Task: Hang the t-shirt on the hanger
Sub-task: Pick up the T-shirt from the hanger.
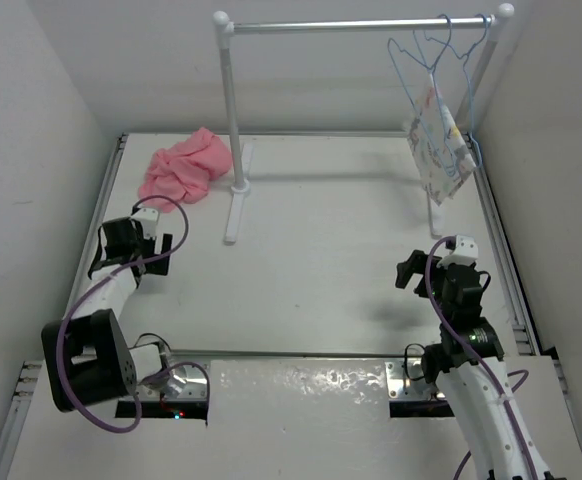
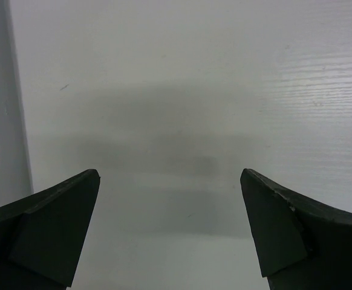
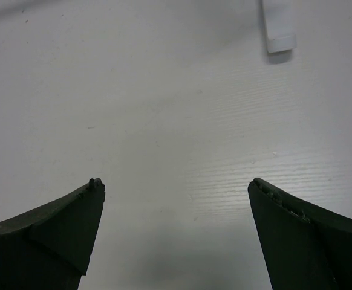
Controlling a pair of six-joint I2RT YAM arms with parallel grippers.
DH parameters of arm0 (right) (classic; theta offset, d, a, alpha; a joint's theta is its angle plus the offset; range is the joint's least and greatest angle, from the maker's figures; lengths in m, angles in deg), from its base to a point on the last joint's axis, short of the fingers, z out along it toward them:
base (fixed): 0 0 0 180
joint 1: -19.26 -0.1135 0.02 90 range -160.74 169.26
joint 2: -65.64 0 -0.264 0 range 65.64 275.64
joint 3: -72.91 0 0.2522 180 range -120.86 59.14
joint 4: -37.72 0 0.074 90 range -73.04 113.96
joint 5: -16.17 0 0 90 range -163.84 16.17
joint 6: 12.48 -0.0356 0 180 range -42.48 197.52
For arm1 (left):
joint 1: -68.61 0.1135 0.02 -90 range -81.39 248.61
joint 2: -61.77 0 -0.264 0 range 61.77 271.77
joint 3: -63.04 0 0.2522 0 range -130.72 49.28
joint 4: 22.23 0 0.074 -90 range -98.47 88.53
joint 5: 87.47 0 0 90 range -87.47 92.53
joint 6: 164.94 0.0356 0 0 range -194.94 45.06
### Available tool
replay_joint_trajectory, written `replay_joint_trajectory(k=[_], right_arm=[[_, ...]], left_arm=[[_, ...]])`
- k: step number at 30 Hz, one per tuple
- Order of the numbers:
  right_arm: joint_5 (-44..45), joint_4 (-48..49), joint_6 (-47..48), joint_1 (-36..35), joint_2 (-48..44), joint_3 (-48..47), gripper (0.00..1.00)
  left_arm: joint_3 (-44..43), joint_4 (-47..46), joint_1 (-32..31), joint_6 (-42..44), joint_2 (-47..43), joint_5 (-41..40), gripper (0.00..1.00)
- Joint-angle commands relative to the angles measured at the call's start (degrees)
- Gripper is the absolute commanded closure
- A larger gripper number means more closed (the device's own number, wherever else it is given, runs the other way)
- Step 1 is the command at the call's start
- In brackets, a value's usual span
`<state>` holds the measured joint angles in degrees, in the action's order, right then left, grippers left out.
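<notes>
Crumpled salmon-pink t-shirt lies far left; pale-blue wire hanger hangs far right.

A white clothes rack stands on the white bench, with its rail running across the back. A white printed garment hangs near the rail's right end, above the bench.
</notes>
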<state>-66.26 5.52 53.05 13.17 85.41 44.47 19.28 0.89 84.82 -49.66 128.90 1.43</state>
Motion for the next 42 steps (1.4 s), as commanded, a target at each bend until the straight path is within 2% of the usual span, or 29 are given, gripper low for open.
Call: replay_joint_trajectory(k=[1, 2, 3, 5, 6, 7, 8, 9, 10, 12, 16, 18, 21, 23, 24, 25, 26, 27, 29, 31, 32, 34, 35, 39, 41, 42], right_arm=[[1.8, 2.8, 0.3, -0.1, -0.3, -0.2, 0.01], [2.0, 2.7, 0.3, 0.0, -0.3, -0.3, 0.01], [2.0, 2.6, 0.2, -0.1, -0.3, -0.4, 0.01], [2.4, 2.3, 0.5, 0.0, -0.5, -0.4, 0.01], [2.4, 2.2, 0.6, -0.1, -1.0, -0.4, 0.01], [2.7, 1.8, 0.9, 0.0, -1.4, -0.3, 0.01], [3.1, 1.8, 1.0, -0.1, -1.7, -0.3, 0.01], [4.1, 1.7, 1.0, 0.0, -2.4, 0.0, 0.01], [4.3, 1.6, 1.1, 0.0, -2.7, 0.1, 0.01], [4.8, 2.0, 1.2, 0.0, -3.2, 0.6, 0.01], [5.1, 2.8, 1.2, 0.0, -2.5, 0.6, 0.01], [5.3, 3.5, 1.0, 0.0, -1.6, 1.0, 0.01], [4.0, 4.5, 0.7, 0.0, 0.1, 1.3, 0.01], [3.8, 4.4, 0.6, 0.0, 1.0, 1.0, 0.01], [3.9, 4.2, 0.7, 0.0, 1.2, 0.8, 0.01], [4.4, 3.6, 0.8, -0.1, 1.4, 0.6, 0.01], [4.6, 3.5, 0.8, 0.0, 1.6, 0.6, 0.01], [4.6, 3.4, 0.8, 0.0, 1.5, 0.7, 0.01], [4.1, 3.5, 0.8, -0.1, 0.9, 0.8, 0.01], [4.2, 3.3, 0.9, -0.1, 0.5, 0.8, 0.01], [4.4, 3.2, 0.8, -0.1, 0.4, 0.6, 0.01], [4.5, 2.7, 0.7, -0.1, 0.2, 0.4, 0.01], [3.9, 2.6, 0.8, 0.0, 0.2, 0.1, 0.01], [1.9, 2.4, 1.3, -0.1, 0.4, -0.8, 0.01], [1.1, 2.5, 1.4, 0.0, 0.6, -1.4, 0.01], [-0.1, 2.4, 1.4, 0.0, 0.9, -1.5, 0.01]], left_arm=[[-6.9, 1.2, 0.3, 5.2, 4.0, 9.5, 0.0], [-8.7, 2.7, 0.3, 7.7, 5.8, 15.4, 0.0], [-11.1, 3.7, 0.2, 9.3, 10.4, 16.0, 0.0], [-22.2, 5.4, 0.2, 7.4, 16.9, 15.9, 0.0], [-27.3, 7.1, 0.3, 5.1, 24.5, 14.4, 0.0], [-37.8, 11.0, 0.3, 3.5, 28.3, 13.8, 0.01], [-42.8, 13.0, 0.3, 2.3, 32.0, 14.2, 0.01], [-52.0, 15.5, 0.1, 0.9, 38.1, 16.8, 0.01], [-56.1, 15.9, 0.0, 0.3, 40.8, 17.7, 0.01], [-65.7, 15.2, -1.8, -1.2, 48.2, 14.1, 0.0], [-75.7, 15.3, -5.7, -0.5, 58.2, 7.4, 0.0], [-77.2, 12.7, -7.3, -0.6, 61.7, 5.2, 0.0], [-78.3, 10.8, -7.8, -2.9, 64.7, 7.8, 0.02], [-78.2, 10.8, -7.9, -4.2, 65.1, 11.9, 0.1], [-77.5, 10.8, -7.8, -5.0, 64.9, 13.4, 0.29], [-77.0, 10.7, -7.8, -5.2, 64.6, 14.4, 0.39], [-76.6, 10.6, -7.8, -5.8, 63.8, 15.6, 0.54], [-75.9, 11.0, -7.8, -6.0, 63.3, 15.5, 1.0], [-74.2, 12.1, -7.6, -5.4, 59.2, 17.3, 1.0], [-68.3, 13.6, -7.4, -2.7, 53.5, 20.3, 1.0], [-65.7, 13.7, -7.5, 0.4, 45.9, 22.4, 1.0], [-58.7, 14.9, -7.5, 3.8, 37.6, 24.4, 1.0], [-56.8, 18.8, -7.9, 8.0, 29.9, 26.5, 1.0], [-56.1, 30.7, -10.6, 19.6, 13.9, 34.7, 1.0], [-55.3, 34.7, -14.5, 23.8, 7.1, 37.7, 1.0], [-59.7, 39.3, -15.2, 26.0, 7.5, 41.2, 1.0]])
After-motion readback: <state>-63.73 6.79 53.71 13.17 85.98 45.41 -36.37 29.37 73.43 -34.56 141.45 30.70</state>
